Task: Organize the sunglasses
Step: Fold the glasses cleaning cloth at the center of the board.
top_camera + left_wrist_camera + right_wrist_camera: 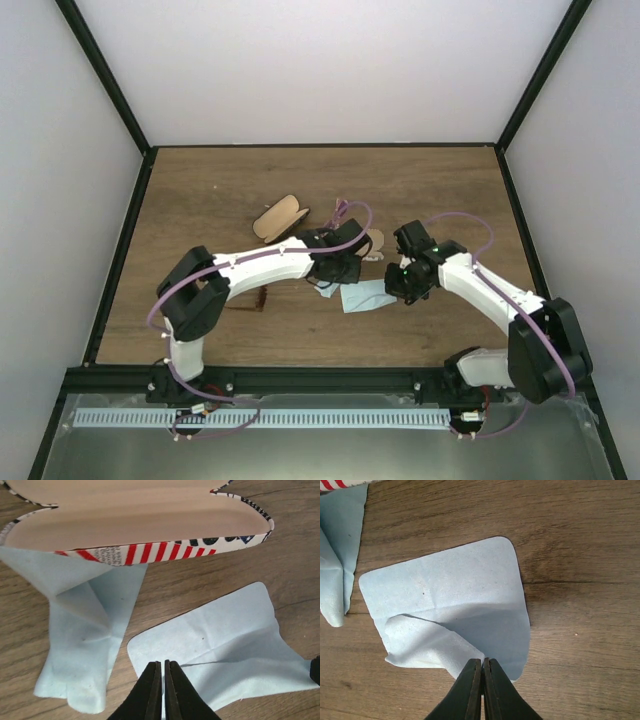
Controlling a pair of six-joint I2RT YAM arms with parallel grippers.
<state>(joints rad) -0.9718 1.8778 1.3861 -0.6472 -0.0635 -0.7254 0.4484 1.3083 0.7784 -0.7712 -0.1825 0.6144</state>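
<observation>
**Both Jaws Closed at One Cloth**

Only the top view shows the sunglasses (262,299). They lie on the surface (440,190), left of the middle, partly hidden under the left arm (270,262). Only the left wrist view looks inside the open striped case (140,530), with a creased blue cloth (85,645) poking out beneath. The left jaws are closed at the edge of the flat blue cloth (220,645); a pinch is unclear. The right jaws pinch its folded corner. The surface is brown wood, and the walls (330,70) are pale.

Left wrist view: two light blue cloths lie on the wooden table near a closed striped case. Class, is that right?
Wrong on one point: the left wrist view shows the striped case open, its tan lining exposed. The rest holds.
</observation>
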